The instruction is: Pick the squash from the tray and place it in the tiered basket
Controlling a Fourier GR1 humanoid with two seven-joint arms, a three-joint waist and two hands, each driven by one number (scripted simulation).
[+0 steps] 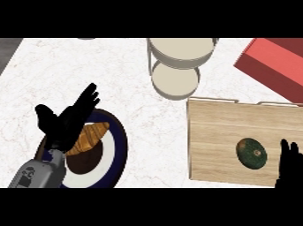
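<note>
Wooden tray (222, 128) takes up the right of our head view. On it, near the middle, lies the squash (251, 153): dark green, oval, flat on the board. We read its long axis as running roughly away from us, with the far end tipped a little to the left.

The right robot hand (294, 165) comes up from the lower edge just to the right of the squash, near it but not touching. Its fingers are straight, point upward and hold nothing. The squash therefore sits to that hand's left and slightly ahead, and we judge this hand much the nearer. A grasp from that side would close across the squash's short axis.

The left robot hand (69, 119) is well apart on the left, spread open above a blue-rimmed plate (119, 145) that carries a croissant (92, 137). It grips nothing either.

The basket (179, 53) stands toward the far edge of the white counter (49, 66), just beyond the tray's far left corner, with its two round tiers showing one above the other. From the squash it lies ahead and to the left. A red box (284, 66) sits beyond the tray's far right corner. By our reckoning the pick is not yet made, since the squash rests untouched on the tray.
</note>
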